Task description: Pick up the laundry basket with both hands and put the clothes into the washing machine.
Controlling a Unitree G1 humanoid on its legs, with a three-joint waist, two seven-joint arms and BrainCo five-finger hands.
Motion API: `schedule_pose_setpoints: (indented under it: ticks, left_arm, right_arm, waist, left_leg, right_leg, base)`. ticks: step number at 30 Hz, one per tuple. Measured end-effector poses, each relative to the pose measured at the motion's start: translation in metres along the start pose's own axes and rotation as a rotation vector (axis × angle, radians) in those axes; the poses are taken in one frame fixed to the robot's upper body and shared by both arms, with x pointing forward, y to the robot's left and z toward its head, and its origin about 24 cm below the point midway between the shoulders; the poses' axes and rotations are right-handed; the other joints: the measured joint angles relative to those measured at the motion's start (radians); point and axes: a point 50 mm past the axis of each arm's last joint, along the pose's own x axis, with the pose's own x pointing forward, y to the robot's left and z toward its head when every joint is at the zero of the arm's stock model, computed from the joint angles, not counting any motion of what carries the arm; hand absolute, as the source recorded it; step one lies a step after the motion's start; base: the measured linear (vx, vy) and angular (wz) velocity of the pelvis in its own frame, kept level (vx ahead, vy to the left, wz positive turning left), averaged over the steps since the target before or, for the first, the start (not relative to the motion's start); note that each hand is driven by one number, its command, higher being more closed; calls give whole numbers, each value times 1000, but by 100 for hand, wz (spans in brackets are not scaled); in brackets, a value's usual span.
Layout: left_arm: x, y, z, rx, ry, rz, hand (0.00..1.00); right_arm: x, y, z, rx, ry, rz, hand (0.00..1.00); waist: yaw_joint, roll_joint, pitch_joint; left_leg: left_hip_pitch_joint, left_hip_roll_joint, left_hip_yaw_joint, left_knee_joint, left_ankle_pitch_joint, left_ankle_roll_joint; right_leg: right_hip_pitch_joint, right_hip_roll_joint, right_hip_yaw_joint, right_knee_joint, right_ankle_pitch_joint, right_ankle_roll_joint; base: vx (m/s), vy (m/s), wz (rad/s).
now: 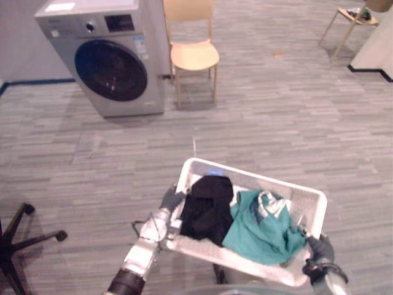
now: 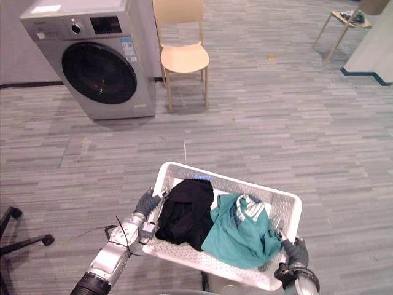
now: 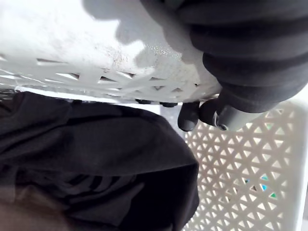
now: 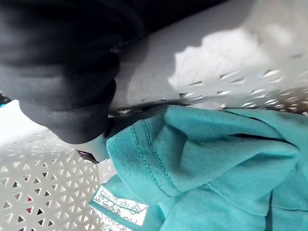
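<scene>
nearby, white perforated plastic laundry basket (image 1: pixel 310 206), left hand (image 1: pixel 172 198) and right hand (image 1: pixel 319 249) curled over its end rims, black garment (image 1: pixel 206 209) beside teal garment (image 1: pixel 261 228) inside, silver washing machine (image 1: pixel 104 55) well ahead

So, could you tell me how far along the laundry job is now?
Pickup looks done: the left hand curls its fingers over the rim of the laundry basket, and the right hand is at the opposite end. In hand: the black garment and teal garment, both inside. Left: reaching the distant washing machine, whose door looks shut, and loading.
</scene>
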Motion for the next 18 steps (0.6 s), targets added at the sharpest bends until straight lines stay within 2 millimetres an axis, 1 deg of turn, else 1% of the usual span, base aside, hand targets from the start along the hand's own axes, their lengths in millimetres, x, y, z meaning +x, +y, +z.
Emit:
schedule_pose_setpoints:
  ticks: [2,3,4,5,6,7,8,9,10,11,12,13,14,15,16,17,18]
  left_arm:
    - [1,-1,4,-21,-27,4,100]
    - [0,-2,5,-34,-34,5,100]
    - [1,-2,6,-36,-39,8,100]
    - [1,-2,6,-37,-40,8,100]
    - [0,-3,5,-44,-39,8,100]
    - [-1,-4,5,-46,-39,6,100]
    - [-2,-4,3,-44,-27,6,100]
    - [-3,-3,0,-44,-9,12,100]
    - [-8,-1,-8,-49,26,31,100]
    - [-13,2,-13,-56,46,49,100]
    - [-16,8,-17,-61,58,83,100]
    - [-14,9,-13,-44,48,69,100]
    - [-15,10,-12,-29,44,62,100]
    - [-14,12,-12,-11,45,59,100]
    - [-14,13,-12,-7,51,61,100]
    - [-14,10,-14,-5,64,52,100]
    - [-15,9,-14,-1,67,46,100]
  right_arm:
    - [5,0,10,-14,-38,7,100]
    - [10,1,15,-24,-53,13,100]
    - [14,3,18,-28,-59,21,100]
    - [14,3,19,-29,-60,21,100]
    - [18,3,19,-36,-55,21,100]
    - [20,2,18,-39,-49,18,100]
    - [25,1,16,-47,-34,17,100]
    - [27,3,12,-48,-16,18,100]
    - [29,4,5,-66,20,28,100]
    - [29,7,3,-77,30,44,100]
    - [29,13,0,-83,42,66,100]
    - [28,16,-4,-62,48,63,100]
    - [28,16,-5,-54,51,59,100]
    - [27,15,-9,-47,63,52,100]
    - [27,15,-10,-47,72,49,100]
    - [25,15,-16,-38,90,46,100]
    - [24,12,-17,-41,95,40,100]
  waist:
    - [10,1,-3]
    - [17,0,-8]
    - [33,-4,-8]
    - [34,-2,-9]
    - [43,24,-16]
    - [51,41,-21]
    - [70,64,-21]
    - [77,69,-21]
    - [95,71,-23]
    - [115,65,-28]
    - [110,49,-43]
    - [90,22,-48]
    - [79,7,-48]
    - [54,-23,-34]
    - [39,-35,-26]
    - [26,-36,-23]
    - [17,-31,-21]
  left_leg:
    - [-43,3,17,9,-25,25]
    - [-93,-28,4,-55,-34,39]
    - [-155,-75,-16,-205,-30,36]
    - [-170,-86,-21,-245,-23,31]
    - [-241,-120,-80,-415,36,-51]
    - [-282,-122,-112,-441,59,-82]
    - [-322,-121,-156,-488,99,-126]
    - [-321,-124,-154,-521,133,-120]
    - [-292,-135,-126,-560,217,-70]
    - [-266,-130,-105,-557,297,-6]
    - [-250,-138,-67,-545,336,54]
    - [-215,-164,-59,-587,321,76]
    - [-187,-177,-56,-614,321,79]
    - [-123,-197,-46,-652,314,104]
    - [-89,-205,-40,-656,307,112]
    - [-30,-206,-31,-657,273,125]
    - [40,-195,-11,-665,253,130]
  right_leg:
    - [68,1,10,-30,-40,-21]
    - [102,-12,21,-56,-54,-35]
    - [146,-39,30,-103,-59,-39]
    - [155,-44,31,-117,-59,-40]
    - [200,-44,31,-170,-59,-40]
    - [214,-31,33,-187,-59,-39]
    - [266,-11,42,-223,-74,-17]
    - [296,-5,51,-232,-85,-5]
    - [351,-5,74,-225,-112,23]
    - [361,-9,109,-178,-148,49]
    - [329,-20,132,-55,-198,103]
    - [233,-32,131,157,-212,159]
    - [178,-36,129,281,-201,212]
    - [69,-55,128,542,-136,341]
    - [31,-68,119,642,-126,326]
    - [-31,-99,82,760,-143,283]
    - [-100,-139,45,787,-177,219]
  base:
    - [432,-145,4]
    - [521,-97,-6]
    - [357,-43,-8]
    - [439,-24,-1]
    - [303,6,5]
    - [478,45,-10]
    - [343,79,-24]
    - [462,117,-46]
    - [401,102,-69]
    - [665,149,-97]
    - [687,123,-73]
    - [683,106,-34]
    - [539,44,-6]
    - [427,33,-7]
    - [516,67,-20]
    - [587,129,-46]
    - [480,116,-51]
